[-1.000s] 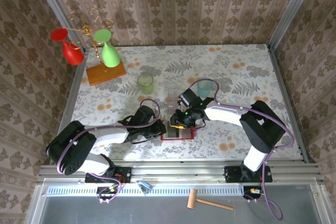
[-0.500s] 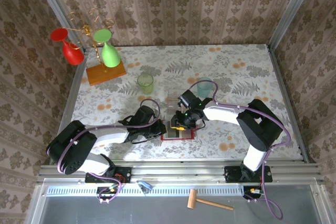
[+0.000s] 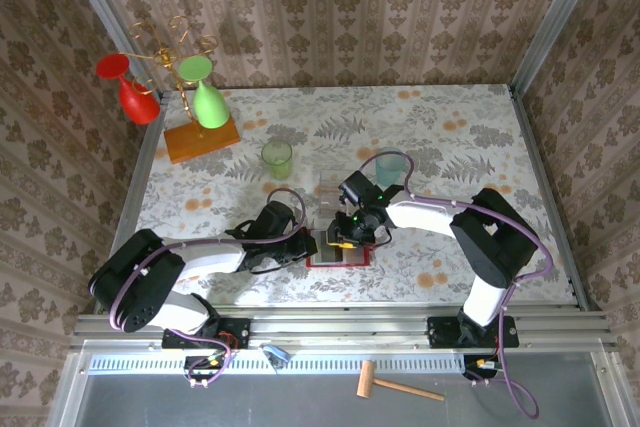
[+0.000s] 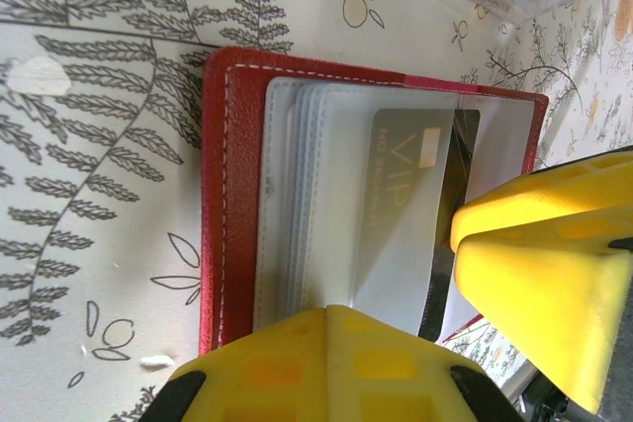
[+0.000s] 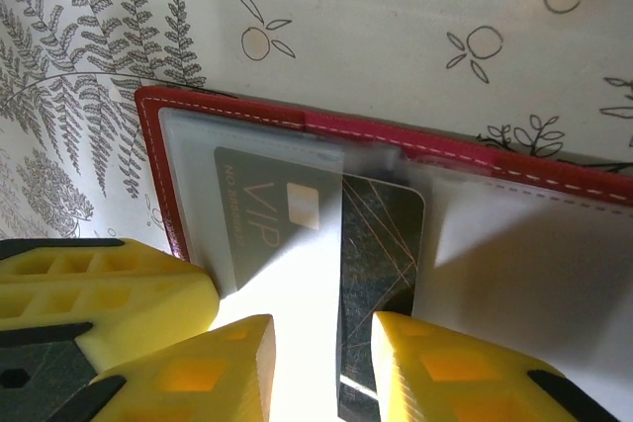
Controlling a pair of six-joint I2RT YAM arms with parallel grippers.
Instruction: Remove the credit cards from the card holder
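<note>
Card holder: the card holder (image 3: pixel 350 256) is red with pale stitching along its edge (image 4: pixel 232 195). It lies open and flat on the floral worktop (image 3: pixel 470 137), near the front edge between the two wrists. A fan of greyish clear pockets covers its inside.
Cards: a grey VIP card (image 4: pixel 396 205) sits inside the top clear pocket. A dark card (image 5: pixel 381 244) with thin lines across it lies just beside the grey one, with one end poking out past the pocket's mouth.
Left fingers: the left fingers (image 4: pixel 326 363) are pressed together, their tip resting on the edge of the clear pockets (nothing is caught between them).
Right fingers: the right fingers (image 5: pixel 445 382) stand a little apart at the dark card's free end. The card's edge shows in the gap, and the rest of that end runs under one finger. I cannot tell whether they grip it.
Top view adds: both arms reach in over the holder, which partly hides the cards. A rack (image 3: pixel 180 57) holding red and green glasses stands on an orange base at the far left, and a wooden mallet (image 3: pixel 400 385) lies below the rail.
Wrist views add: the lettering on the grey card, the pocket layers and the stitching.
Containers: a green cup (image 3: pixel 277 158) and a teal cup (image 3: pixel 391 166) stand behind the holder; what they hold cannot be made out. A clear box (image 3: pixel 330 187) sits just beyond the holder, its contents unclear.
</note>
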